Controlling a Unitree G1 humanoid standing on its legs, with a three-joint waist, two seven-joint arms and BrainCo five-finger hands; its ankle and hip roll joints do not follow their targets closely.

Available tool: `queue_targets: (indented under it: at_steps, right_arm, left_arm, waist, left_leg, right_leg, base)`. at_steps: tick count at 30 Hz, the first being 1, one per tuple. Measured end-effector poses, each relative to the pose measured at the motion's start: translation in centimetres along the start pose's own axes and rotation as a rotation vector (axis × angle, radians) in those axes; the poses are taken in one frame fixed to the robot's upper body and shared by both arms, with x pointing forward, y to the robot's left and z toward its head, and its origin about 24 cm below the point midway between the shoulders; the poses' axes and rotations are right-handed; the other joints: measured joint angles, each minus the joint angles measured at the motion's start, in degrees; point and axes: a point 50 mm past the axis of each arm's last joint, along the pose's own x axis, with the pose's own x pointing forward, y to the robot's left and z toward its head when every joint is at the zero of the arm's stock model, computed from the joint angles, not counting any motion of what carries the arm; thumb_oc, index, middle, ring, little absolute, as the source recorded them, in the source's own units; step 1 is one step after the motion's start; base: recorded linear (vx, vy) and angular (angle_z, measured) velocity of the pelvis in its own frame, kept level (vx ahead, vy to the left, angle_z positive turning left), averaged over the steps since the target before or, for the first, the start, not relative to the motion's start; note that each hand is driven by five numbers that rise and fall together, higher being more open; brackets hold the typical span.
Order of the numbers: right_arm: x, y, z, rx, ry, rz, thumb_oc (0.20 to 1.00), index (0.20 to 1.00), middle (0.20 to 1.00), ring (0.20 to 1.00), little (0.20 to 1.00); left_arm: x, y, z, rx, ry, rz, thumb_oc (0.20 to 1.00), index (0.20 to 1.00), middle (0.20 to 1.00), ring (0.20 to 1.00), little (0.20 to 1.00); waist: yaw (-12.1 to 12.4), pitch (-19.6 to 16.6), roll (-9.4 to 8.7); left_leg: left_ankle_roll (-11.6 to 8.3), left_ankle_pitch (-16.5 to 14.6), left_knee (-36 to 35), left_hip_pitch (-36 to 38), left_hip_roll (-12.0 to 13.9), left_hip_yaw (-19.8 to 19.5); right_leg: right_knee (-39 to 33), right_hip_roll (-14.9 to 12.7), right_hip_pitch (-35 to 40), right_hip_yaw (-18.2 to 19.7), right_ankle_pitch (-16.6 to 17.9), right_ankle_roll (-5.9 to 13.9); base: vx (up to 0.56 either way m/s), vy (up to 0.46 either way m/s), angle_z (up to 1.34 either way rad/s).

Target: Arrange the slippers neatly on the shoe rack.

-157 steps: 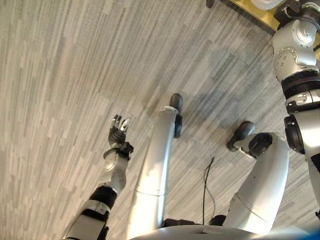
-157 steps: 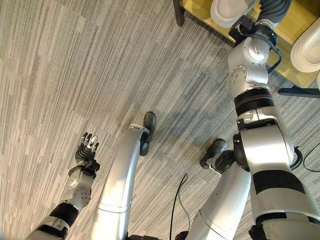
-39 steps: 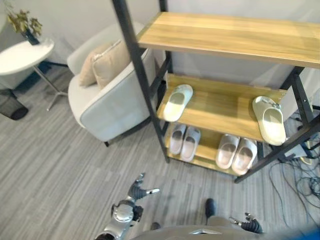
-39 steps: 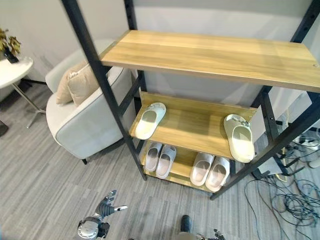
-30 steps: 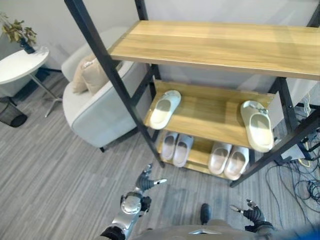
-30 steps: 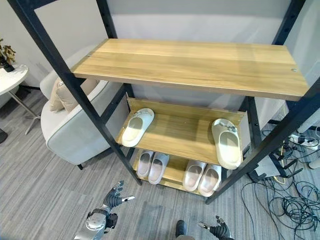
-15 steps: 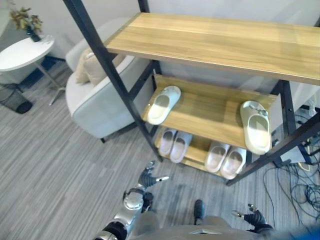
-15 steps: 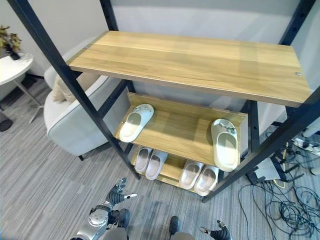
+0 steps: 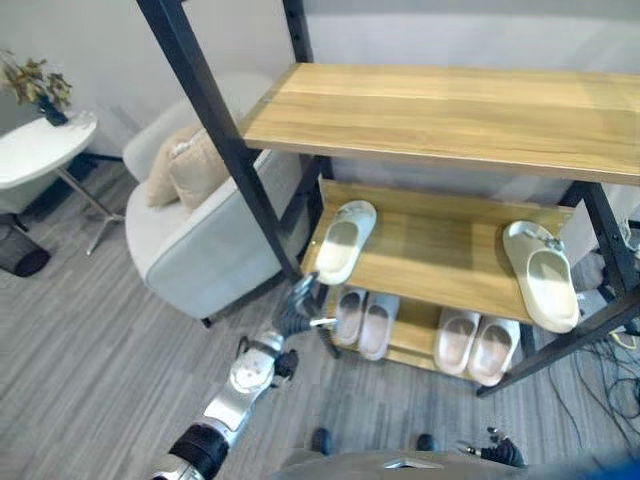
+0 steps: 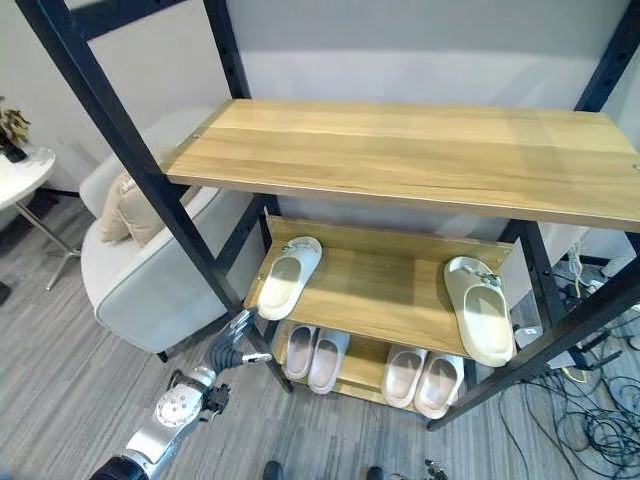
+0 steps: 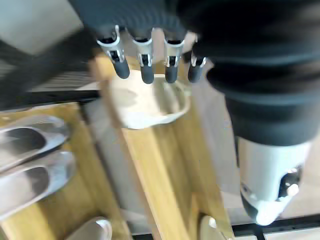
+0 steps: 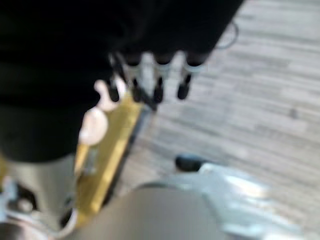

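1. on the middle shelf [image 9: 440,250] of the shoe rack [image 10: 420,150], two cream slippers lie well apart: the left slipper [image 9: 345,240] at the near left corner, angled with its toe toward the far right, and the right slipper [image 9: 541,288] at the right end, its heel reaching the near edge.
2. on the bottom shelf, two grey pairs [image 9: 362,318] [image 9: 478,346] sit side by side, each pair touching; these read as already tidy.
3. the left hand [image 9: 300,308] hangs just near and below the left slipper, beside the rack's near left post [image 9: 225,140]; its fingers [image 11: 145,70] are straight and released, holding nothing, with the slipper's rim just past the tips in the left wrist view.
4. the right hand [image 9: 492,449] shows at the near edge, low and idle; its fingers [image 12: 157,87] hang straight, empty.
5. judgement: the step in hand is the left hand's reach for the left slipper, to bring it beside its mate.
6. recommended: pass the hand to the right of the post, not into it; take the slipper across its heel rim with thumb inside and fingers under the sole.
7. lift clear of the shelf lip before carrying right; soft foam may flex, so grip firmly.
8. set it parallel to the right slipper, heels level at the near edge.
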Motion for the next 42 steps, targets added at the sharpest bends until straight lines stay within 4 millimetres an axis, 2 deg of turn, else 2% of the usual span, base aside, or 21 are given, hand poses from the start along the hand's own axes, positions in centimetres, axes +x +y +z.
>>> queue_targets:
  at_steps: [3,7,16,21,22,23,26,28,36,38,42]
  right_arm:
    - [0.0,-0.1,-0.3,-0.021,0.016,0.004,1.0,1.0,1.0,1.0,1.0]
    - [-0.1,-0.1,-0.7,-0.036,0.039,0.017,1.0,1.0,1.0,1.0,1.0]
    - [-0.1,0.1,-1.0,-0.04,0.054,0.031,1.0,1.0,1.0,1.0,1.0]
    - [-0.1,0.1,-1.0,-0.043,0.054,0.031,1.0,1.0,1.0,1.0,1.0]
    - [-0.1,0.1,-1.0,-0.044,0.054,0.031,1.0,1.0,1.0,1.0,1.0]
    - [-0.1,0.1,-1.0,-0.047,0.054,0.032,1.0,1.0,1.0,1.0,1.0]
    - [-0.1,0.2,-0.9,-0.059,0.05,0.036,1.0,1.0,1.0,1.0,1.0]
    - [-0.1,0.2,-0.8,-0.058,0.046,0.036,1.0,1.0,1.0,1.0,1.0]
    - [-0.1,0.3,-0.7,-0.067,0.04,0.036,1.0,1.0,1.0,1.0,1.0]
    - [-0.1,0.3,-0.6,-0.07,0.037,0.033,1.0,1.0,1.0,1.0,1.0]
    - [0.0,0.3,-0.3,-0.069,0.026,0.031,1.0,1.0,1.0,1.0,1.0]
  left_arm:
    - [-0.1,-1.0,0.0,-0.002,-0.002,-0.072,1.0,1.0,1.0,1.0,1.0]
    - [-0.4,-3.0,0.4,-0.036,-0.012,-0.198,1.0,1.0,1.0,1.0,1.0]
    - [-0.3,-4.0,1.1,-0.022,-0.027,-0.298,1.0,1.0,1.0,1.0,1.0]
    - [0.8,-3.8,2.2,0.026,-0.072,-0.285,1.0,1.0,1.0,1.0,1.0]
    - [1.3,-3.7,2.8,0.048,-0.092,-0.27,1.0,1.0,1.0,1.0,1.0]
    - [2.4,-3.3,4.1,0.093,-0.142,-0.25,1.0,1.0,1.0,1.0,1.0]
    - [4.3,-2.7,5.4,0.163,-0.181,-0.194,1.0,1.0,1.0,1.0,1.0]
    - [4.4,-2.5,5.6,0.174,-0.189,-0.172,1.0,1.0,1.0,1.0,1.0]
    - [4.5,-2.4,5.1,0.265,-0.176,-0.133,1.0,1.0,1.0,1.0,1.0]
    - [5.1,-2.0,4.5,0.338,-0.147,-0.117,1.0,1.0,1.0,1.0,1.0]
    - [5.7,-1.5,4.8,0.386,-0.146,-0.091,1.0,1.0,1.0,1.0,1.0]
  waist:
    - [-0.1,-0.5,0.58]
    - [-0.1,-1.6,0.02]
    - [-0.3,-2.3,-0.89]
    - [-0.5,-2.3,-0.81]
    - [-0.8,-2.3,-0.81]
    - [-1.5,-2.4,-0.74]
    - [-1.9,-2.6,-0.44]
    - [-2.7,-2.7,-0.33]
    - [-3.1,-2.5,-0.64]
    - [-3.2,-2.8,-0.63]
    - [-3.5,-2.7,-0.92]
  left_leg:
    - [-0.24,-0.6,-0.2,-0.2,0.3,-0.1]
    - [-0.31,-0.4,-0.3,-1.6,0.7,-0.4]
    - [-0.42,0.3,0.0,-1.6,0.5,-1.2]
    - [-0.44,0.3,0.0,-1.7,0.5,-1.3]
    - [-0.44,0.3,0.0,-1.7,0.5,-1.3]
    - [-0.5,0.2,-0.2,-1.6,0.5,-1.2]
    - [-0.5,0.2,-0.2,-2.0,0.5,-1.0]
    - [-0.47,0.2,-0.2,-2.0,0.5,-0.6]
    - [-0.44,0.0,0.0,-2.2,0.5,0.5]
    - [-0.43,-0.1,0.0,-3.2,0.5,0.7]
    - [-0.36,0.0,0.0,-4.2,0.4,1.9]
  right_leg:
    - [0.0,0.3,0.0,0.0,-0.3,0.24]
    - [0.0,0.7,-1.3,0.0,-0.1,-0.26]
    - [0.0,0.6,-1.1,-0.8,-0.1,-0.27]
    - [0.0,0.6,-1.1,-1.0,-0.2,-0.18]
    - [0.0,0.6,-1.1,-1.0,-0.4,0.06]
    - [0.0,0.6,-1.1,-0.9,-0.4,0.06]
    - [0.0,0.5,-1.6,-0.7,-0.3,0.11]
    - [0.0,0.5,-1.8,-0.6,-0.3,0.12]
    - [0.0,0.4,-2.6,0.3,-0.1,-0.13]
    - [0.0,0.4,-3.8,0.4,-0.1,0.14]
    - [0.0,0.3,-5.4,1.6,0.5,0.23]
  base:
    - [0.0,0.0,0.0]
    - [0.0,0.0,0.0]
    - [0.01,-0.002,0.04]
    - [0.02,0.0,0.02]
    - [0.09,0.011,0.0]
    - [0.09,0.018,-0.01]
    - [0.03,0.019,-0.06]
    - [0.03,0.021,-0.08]
    - [0.01,0.011,-0.06]
    - [0.0,0.029,-0.05]
    - [-0.01,0.026,-0.14]
